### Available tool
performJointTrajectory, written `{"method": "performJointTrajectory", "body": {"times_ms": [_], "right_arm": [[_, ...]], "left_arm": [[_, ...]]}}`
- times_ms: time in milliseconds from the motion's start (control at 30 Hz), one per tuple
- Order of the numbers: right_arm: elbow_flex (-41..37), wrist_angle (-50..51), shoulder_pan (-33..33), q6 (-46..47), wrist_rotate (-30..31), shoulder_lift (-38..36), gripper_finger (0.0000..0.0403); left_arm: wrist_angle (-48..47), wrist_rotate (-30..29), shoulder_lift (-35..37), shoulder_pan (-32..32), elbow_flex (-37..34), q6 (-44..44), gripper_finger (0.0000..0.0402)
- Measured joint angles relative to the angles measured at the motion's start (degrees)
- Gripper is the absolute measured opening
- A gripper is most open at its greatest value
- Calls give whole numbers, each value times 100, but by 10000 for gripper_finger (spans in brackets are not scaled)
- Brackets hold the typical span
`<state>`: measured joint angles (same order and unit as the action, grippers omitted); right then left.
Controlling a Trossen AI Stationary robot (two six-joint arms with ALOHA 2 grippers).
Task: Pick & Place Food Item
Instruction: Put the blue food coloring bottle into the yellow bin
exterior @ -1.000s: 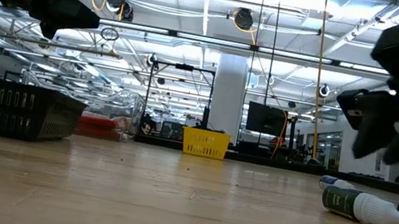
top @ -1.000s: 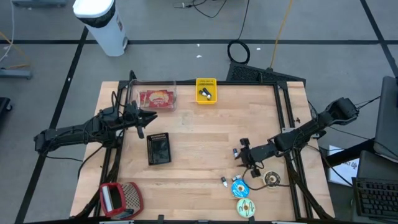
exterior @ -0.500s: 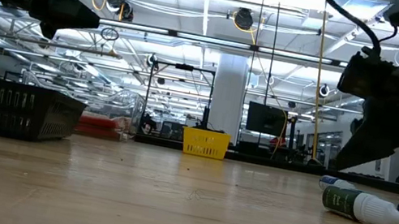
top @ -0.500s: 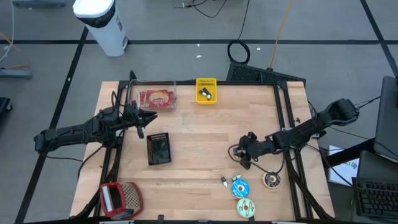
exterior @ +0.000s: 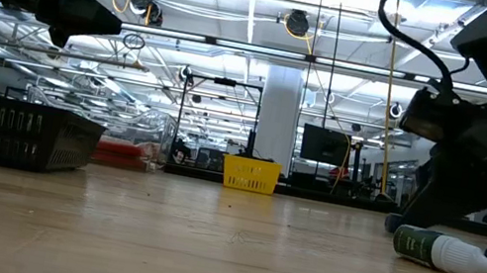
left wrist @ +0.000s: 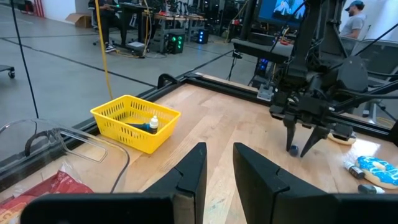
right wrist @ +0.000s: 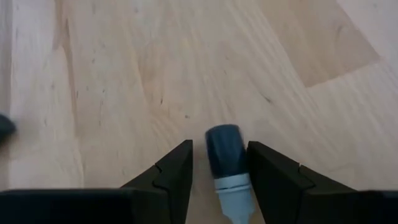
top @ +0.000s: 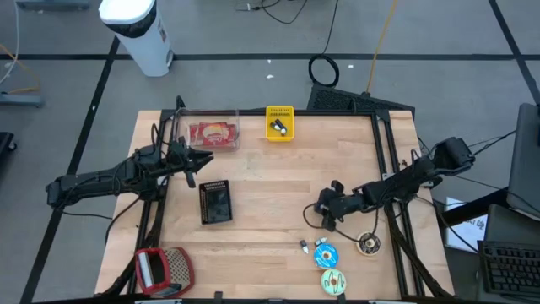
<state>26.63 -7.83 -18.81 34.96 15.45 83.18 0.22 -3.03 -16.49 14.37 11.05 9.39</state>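
Two arms are over the table, only one at work. The right gripper [top: 325, 211] is low over the right-centre of the wooden table [top: 270, 177]. Its fingers are apart and set on either side of a small dark bottle [right wrist: 225, 152] with a pale cap. The bottle lies flat on the boards between them, with a sliver of wood showing on the left side only, so I read this as straddled, not yet clamped. The placing makes sense: fingers lined along the bottle's length need only close to take it.

The left gripper [top: 202, 157] hangs above the far-left part of the table, fingers a little apart and empty. It looks parked clear of the work.

The yellow basket [left wrist: 118, 111] stands at the far edge and already holds two small bottles. It is the likely drop point, judging by the match.

Surface notes:
- A clear tub [top: 211, 133] with a red packet inside stands far-left.
- A black basket [top: 215, 201] sits left of centre.
- A red item [top: 160, 268] is at the near-left corner.
- Three round iced pieces [top: 325, 255] and two more small bottles [exterior: 435, 249] are grouped near-right, just beside the working gripper.

The room has a grey floor with dark tape lines, and a white cylinder [top: 135, 29] stands beyond the far-left corner. Behind the table are workshop benches, screens and ceiling lamps. A person [left wrist: 354, 15] stands far off.
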Motion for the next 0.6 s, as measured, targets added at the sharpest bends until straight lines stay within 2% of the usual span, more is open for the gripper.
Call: {"method": "performJointTrajectory", "body": {"times_ms": [133,367,500,600], "right_arm": [[0,32,0,-527,-27,4,123],[-9,-19,51,-1064,-85,-31,61],[-22,-297,208,-1082,-124,-26,59],[-37,-663,407,-1081,-103,-63,74]], "left_arm": [[1,0,0,0,0,0,79],[0,0,1,1,0,0,79],[1,0,2,2,0,0,79],[1,0,1,2,0,0,79]]}}
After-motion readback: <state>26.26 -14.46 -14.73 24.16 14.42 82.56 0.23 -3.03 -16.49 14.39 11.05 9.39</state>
